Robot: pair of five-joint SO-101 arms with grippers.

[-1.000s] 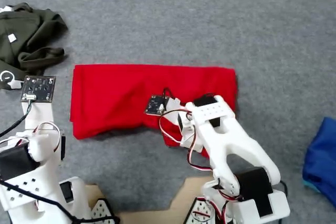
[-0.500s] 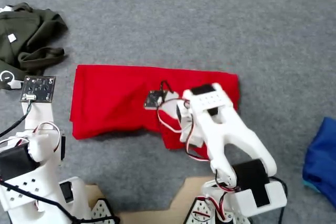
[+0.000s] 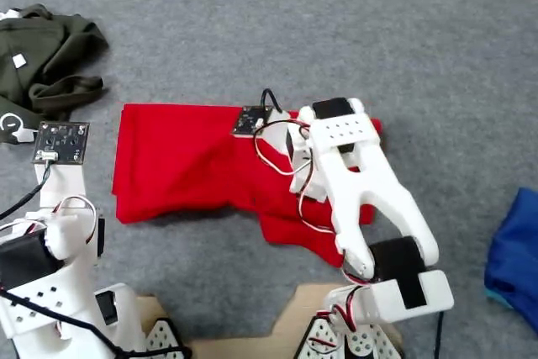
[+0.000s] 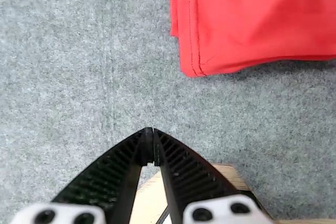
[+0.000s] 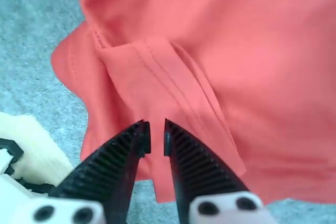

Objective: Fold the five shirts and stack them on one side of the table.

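The red shirt (image 3: pixel 181 157) is lying in the middle of the surface (image 3: pixel 353 31), spread wide but not neatly. Its near edge is running crooked, and a loose flap is sticking out toward the side of the arms. The right arm is reaching over the right part of the shirt, and the right tool (image 5: pixel 155 129) is hanging over a raised fold with a seam. Whether it is pinching cloth or not, I cannot tell. The left tool (image 4: pixel 149 136) is pressed together, holding nothing, and is hanging over bare surface near the left near corner of the shirt.

What is worrying me is this: nothing is pinning the left side, so a pull from the right may be dragging the whole shirt instead of folding it. If only the top layer is taken, the layers under it may be sliding apart and the fold may be coming out skewed.

Around it, a dark green shirt (image 3: pixel 46 52) is lying crumpled at the far left, and a blue shirt (image 3: pixel 514 250) is lying at the right edge. Both are well apart from the red one and, in my judgement, are not blocking the fold
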